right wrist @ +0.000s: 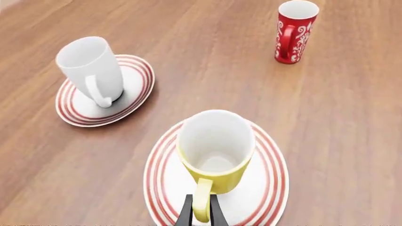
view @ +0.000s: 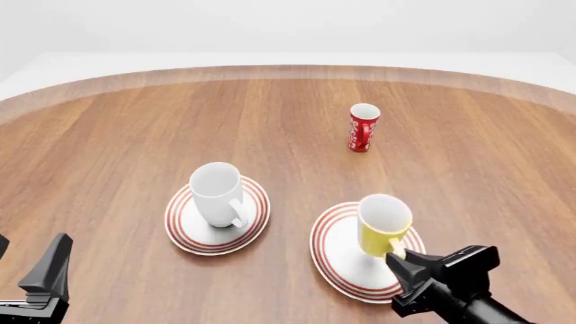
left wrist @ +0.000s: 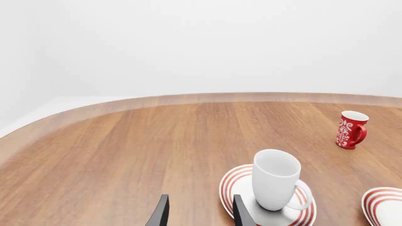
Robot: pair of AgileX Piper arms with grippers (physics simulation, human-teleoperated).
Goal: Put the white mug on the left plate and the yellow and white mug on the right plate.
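Observation:
The white mug stands upright on the left plate, its handle toward the near right. The yellow and white mug stands upright on the right plate. In the right wrist view my right gripper has its two fingers pressed against either side of the yellow handle, shut on the mug. My left gripper is open with nothing between its fingers. It hangs low at the near left, well apart from the white mug.
A slim red cup with white markings stands alone on the far side of the wooden table, beyond the right plate. The table's curved far edge runs across the back.

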